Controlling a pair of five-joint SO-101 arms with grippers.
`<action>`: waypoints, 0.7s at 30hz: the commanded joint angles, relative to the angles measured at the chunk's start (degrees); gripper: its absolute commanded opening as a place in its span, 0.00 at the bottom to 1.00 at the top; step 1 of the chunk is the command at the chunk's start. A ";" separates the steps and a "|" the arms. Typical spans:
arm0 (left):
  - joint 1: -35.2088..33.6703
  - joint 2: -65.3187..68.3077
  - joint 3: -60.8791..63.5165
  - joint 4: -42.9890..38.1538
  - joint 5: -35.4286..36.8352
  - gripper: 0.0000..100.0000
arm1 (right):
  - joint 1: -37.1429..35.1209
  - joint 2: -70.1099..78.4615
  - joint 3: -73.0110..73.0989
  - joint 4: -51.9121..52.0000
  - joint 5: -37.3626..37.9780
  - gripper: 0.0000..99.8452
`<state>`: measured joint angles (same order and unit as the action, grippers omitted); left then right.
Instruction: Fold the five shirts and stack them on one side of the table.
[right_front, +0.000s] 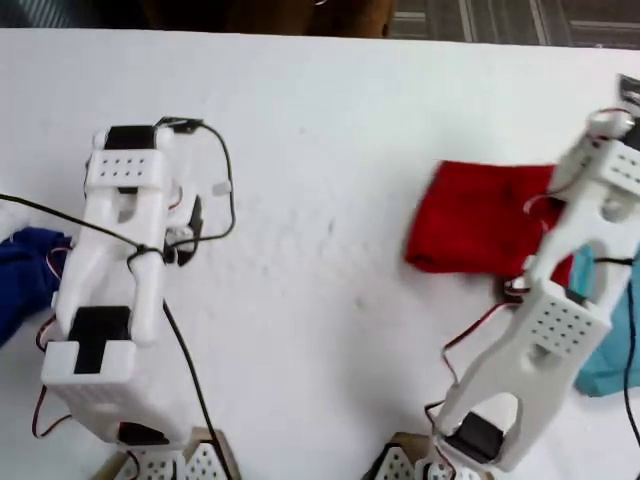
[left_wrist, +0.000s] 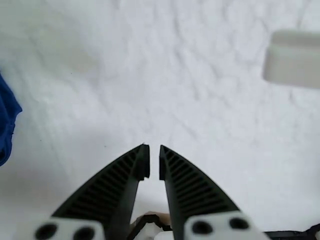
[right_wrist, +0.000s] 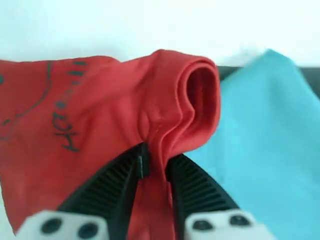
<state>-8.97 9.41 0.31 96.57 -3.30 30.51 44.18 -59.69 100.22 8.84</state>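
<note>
A red shirt (right_front: 475, 220) lies partly folded on the right half of the white table (right_front: 320, 120). My right gripper (right_wrist: 155, 165) is shut on a raised fold of this red shirt (right_wrist: 100, 115), with the cloth bunched up between the fingers. A teal shirt (right_wrist: 270, 135) lies just beside and under it, and sits at the table's right edge (right_front: 605, 355). A blue shirt (right_front: 25, 275) is bunched at the left edge, beside my left arm. My left gripper (left_wrist: 151, 160) hovers over bare table, fingers shut on nothing, with the blue shirt (left_wrist: 6, 125) off to one side.
The right arm (right_front: 545, 320) slants over the red and teal shirts. The left arm (right_front: 110, 270) and its black cable (right_front: 225, 170) take up the left part. A blurred white block (left_wrist: 292, 59) shows ahead of the left gripper. Bare table spans the middle and back.
</note>
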 joint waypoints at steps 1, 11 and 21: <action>-0.62 -3.16 -0.22 0.53 -0.18 0.06 | 6.20 -5.41 -0.70 1.19 0.53 0.02; -0.35 -3.08 -0.22 0.53 -0.18 0.06 | 13.76 -16.22 -0.70 1.19 6.59 0.02; -0.35 -3.08 -0.22 0.53 -0.09 0.06 | 20.09 -13.49 -0.09 1.10 7.03 0.02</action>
<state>-8.97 9.41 0.31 96.57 -3.30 48.44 30.37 -59.43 100.22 15.43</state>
